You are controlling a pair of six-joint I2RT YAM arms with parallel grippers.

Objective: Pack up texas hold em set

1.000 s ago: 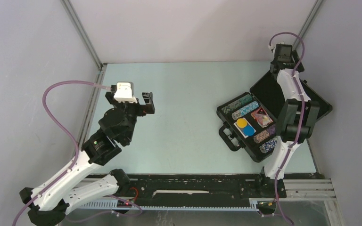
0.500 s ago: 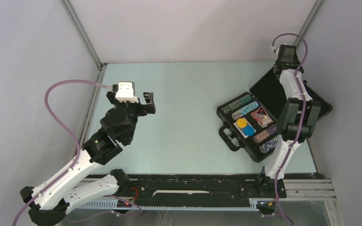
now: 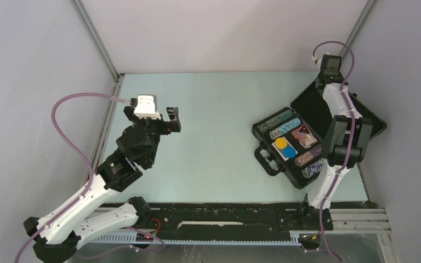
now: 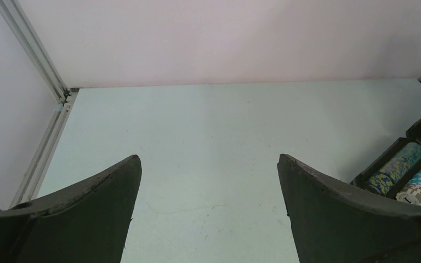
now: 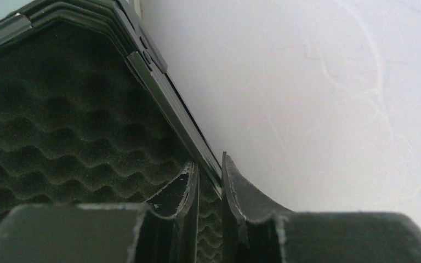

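Case (image 3: 259, 137) sits at 3 o'clock on the table (image 3: 219, 109), open, with its lid (image 3: 308, 108) leaning back toward 2 o'clock against the side wall (image 3: 405, 82). Contents look seated: chip rows (image 3: 285, 123), yellow disc (image 3: 280, 143) and blue disc (image 3: 289, 152) touching, red triangular marker (image 3: 301, 130). So I judge only closing is left. That's why my right gripper (image 5: 209, 160) is at the lid's far corner, 12 o'clock of the case. Its jaws are down to a slim gap astride the lid rim (image 5: 164, 87), one finger on the foam lining (image 5: 60, 120) side and one on the wall side. I can't tell whether the pads actually bite the rim, because the contact spot is hidden behind my own fingers. From above, the wrist covers the fingertips entirely. My left gripper (image 4: 209, 157) is parked at 9 o'clock, jaws spread wide, holding nothing, well clear of the lid's swing. Unknowns: my right arm covers the case's 4 o'clock end, I can't make out the card deck or clear disc, and the latches aren't visible.
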